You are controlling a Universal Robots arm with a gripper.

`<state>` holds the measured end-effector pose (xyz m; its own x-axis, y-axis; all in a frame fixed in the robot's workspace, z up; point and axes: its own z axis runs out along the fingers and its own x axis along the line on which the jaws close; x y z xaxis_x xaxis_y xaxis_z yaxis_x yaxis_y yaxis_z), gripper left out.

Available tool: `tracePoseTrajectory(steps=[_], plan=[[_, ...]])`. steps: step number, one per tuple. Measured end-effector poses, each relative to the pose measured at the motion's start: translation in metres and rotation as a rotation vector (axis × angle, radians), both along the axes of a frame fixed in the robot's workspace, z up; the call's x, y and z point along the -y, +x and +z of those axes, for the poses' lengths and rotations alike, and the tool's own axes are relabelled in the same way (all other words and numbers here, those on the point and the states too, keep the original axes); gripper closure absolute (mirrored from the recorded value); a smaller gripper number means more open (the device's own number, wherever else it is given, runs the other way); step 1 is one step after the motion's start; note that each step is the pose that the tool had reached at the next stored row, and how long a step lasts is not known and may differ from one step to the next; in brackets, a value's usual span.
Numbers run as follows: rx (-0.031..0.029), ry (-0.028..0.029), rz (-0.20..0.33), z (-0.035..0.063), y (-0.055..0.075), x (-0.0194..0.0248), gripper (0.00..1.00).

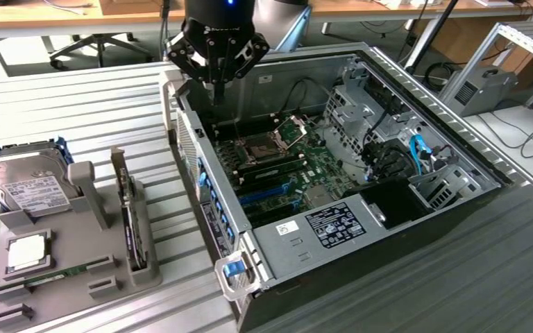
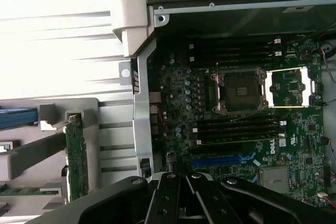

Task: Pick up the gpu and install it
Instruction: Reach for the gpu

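Gripper: I've got the gripper at the upper middle of the exterior view. Its fingers are pinched fully together with nothing between them, and it hangs over the rear wall of the open computer case.
Gpu: the gpu stands edge-on in the grey rack at the lower left of the exterior view, well apart from my fingers.
Risk: I reckon closed fingers would strike the card's top edge rather than straddle it. The hard drive sits near, and the rack's posts could snag.

Exterior view overlooks from above; wrist nearer; both share motherboard.
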<state>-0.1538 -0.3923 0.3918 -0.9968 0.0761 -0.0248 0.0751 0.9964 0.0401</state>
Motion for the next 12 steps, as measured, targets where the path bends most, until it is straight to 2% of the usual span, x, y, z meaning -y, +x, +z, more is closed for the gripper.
tracePoseTrajectory(steps=[12], plan=[[0.0,0.0,0.0,-0.0004,-0.0031,0.0,0.89]])
